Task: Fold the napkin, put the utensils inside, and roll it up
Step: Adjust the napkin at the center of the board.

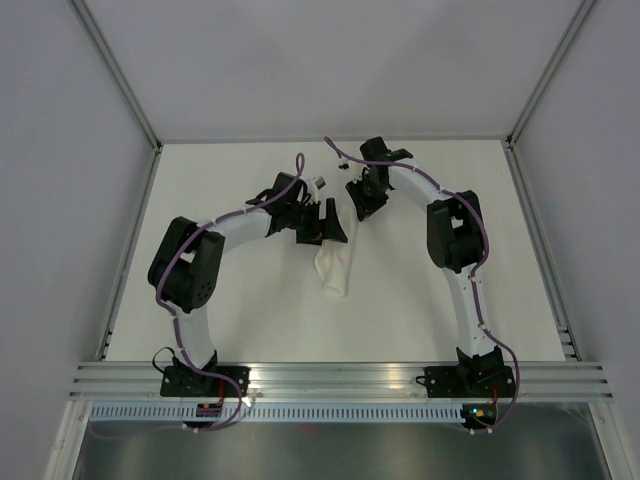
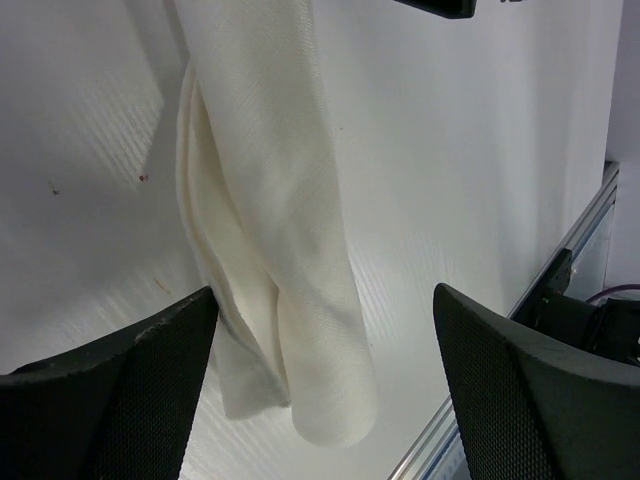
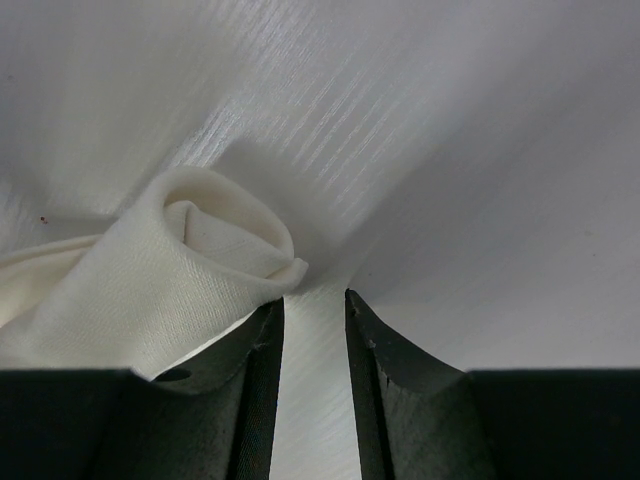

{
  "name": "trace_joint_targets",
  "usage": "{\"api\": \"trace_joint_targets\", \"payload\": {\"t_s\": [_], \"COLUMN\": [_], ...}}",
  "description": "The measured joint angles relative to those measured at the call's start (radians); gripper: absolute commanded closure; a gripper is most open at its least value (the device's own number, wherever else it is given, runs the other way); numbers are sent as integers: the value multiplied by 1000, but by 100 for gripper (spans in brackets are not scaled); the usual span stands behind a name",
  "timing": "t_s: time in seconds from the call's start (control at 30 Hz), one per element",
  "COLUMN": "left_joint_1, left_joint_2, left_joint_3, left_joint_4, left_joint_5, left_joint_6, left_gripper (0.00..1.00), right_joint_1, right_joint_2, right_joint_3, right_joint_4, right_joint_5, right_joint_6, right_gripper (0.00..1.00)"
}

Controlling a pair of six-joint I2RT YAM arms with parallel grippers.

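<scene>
Napkin lies as a loose roll near the middle of the table, its length running away from the arms, between the two grippers. It looks light, soft and limp. A roll like this would likely sag if lifted by one end and spring open if handled carelessly. No utensils show in any view, and whether they sit inside cannot be told.

On the left, the left rail is well apart from the napkin with bare table between, so there is room to sweep that way. The left gripper hovers over the napkin's far part. Its fingers are spread wide, and the napkin passes between them, touched by neither. A hold across the middle, pinching all layers at once, seems safest. The loose flap along one side, seen in the left wrist view, could catch or peel.

To the right, the right gripper sits low at the far end. Its fingers are only narrowly apart, with nothing clamped between them. The napkin shows its spiral end just beyond one fingertip. The grippers stand near each other, so a collision is the risk there. Farther right, the table runs open to the right rail.
</scene>
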Motion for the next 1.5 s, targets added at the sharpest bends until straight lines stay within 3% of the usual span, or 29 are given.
{"api": "trace_joint_targets", "payload": {"t_s": [0.57, 1.17, 1.3, 1.47, 1.5], "left_joint_1": [-61, -106, -106, -106, -106], "left_joint_2": [0, 3, 27, 43, 45], "left_joint_3": [-4, -2, 26, 33, 33], "left_joint_4": [53, 85, 93, 99, 100], "left_joint_5": [24, 14, 16, 16, 16], "left_joint_6": [-40, -94, -102, -114, -117], "left_gripper": [24, 26, 26, 26, 26], "right_joint_1": [0, 0, -5, -40, -51], "right_joint_2": [-1, -10, -31, -72, -90], "right_joint_3": [-2, -16, -51, -114, -143], "right_joint_4": [2, 13, 7, -15, -9], "right_joint_5": [0, 7, -10, -105, -125], "right_joint_6": [3, 2, 6, 36, 47], "right_gripper": [63, 64, 71, 64, 59]}}
